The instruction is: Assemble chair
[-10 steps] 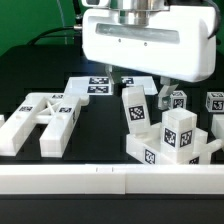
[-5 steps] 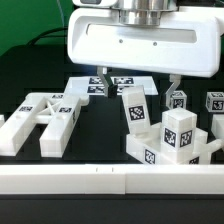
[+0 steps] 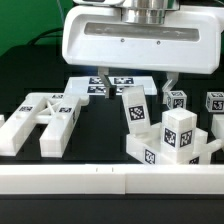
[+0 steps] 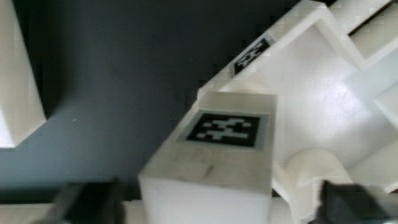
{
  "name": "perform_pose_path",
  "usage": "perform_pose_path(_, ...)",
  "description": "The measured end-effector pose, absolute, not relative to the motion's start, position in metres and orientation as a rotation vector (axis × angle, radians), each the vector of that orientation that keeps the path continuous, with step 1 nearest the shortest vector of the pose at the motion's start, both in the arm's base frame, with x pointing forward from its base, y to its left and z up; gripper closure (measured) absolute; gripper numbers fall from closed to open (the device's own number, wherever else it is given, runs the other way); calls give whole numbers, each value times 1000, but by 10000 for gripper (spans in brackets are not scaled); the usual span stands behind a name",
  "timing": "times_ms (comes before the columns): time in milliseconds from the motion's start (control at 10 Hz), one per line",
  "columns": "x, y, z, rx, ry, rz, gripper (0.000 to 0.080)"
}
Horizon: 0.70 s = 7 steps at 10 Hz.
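The chair lies in loose white tagged parts. An upright tagged post stands mid-table, and my gripper hangs over it. One finger is on each side of the post, well clear of it, so the jaws are open. In the wrist view the post shows its top tag and sits between the two dark fingers with a gap on either side. My gripper holds nothing. A stepped block with tags stands at the exterior view's right. A ladder-like frame lies at its left.
Two small tagged pieces stand at the back right. The marker board lies flat behind the post. A low white rail runs along the front. In the wrist view a large white part sits close beside the post.
My gripper has turned in place and still straddles the upright post. It has hardly moved in the last half second. The parts stay where they were.
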<state>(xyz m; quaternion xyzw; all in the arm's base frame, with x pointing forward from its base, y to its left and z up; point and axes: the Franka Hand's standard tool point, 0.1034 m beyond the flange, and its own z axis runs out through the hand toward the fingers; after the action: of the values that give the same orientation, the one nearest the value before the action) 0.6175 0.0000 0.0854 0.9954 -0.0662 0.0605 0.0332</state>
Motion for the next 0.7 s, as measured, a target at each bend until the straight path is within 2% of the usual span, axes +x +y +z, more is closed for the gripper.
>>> perform_pose_path(100,618,0,86,3063,-203,188,489)
perform_pose_path(500,619,1,87,3061,-259,195,489)
perform_pose_path(700,620,1,87,3034,-575,207,489)
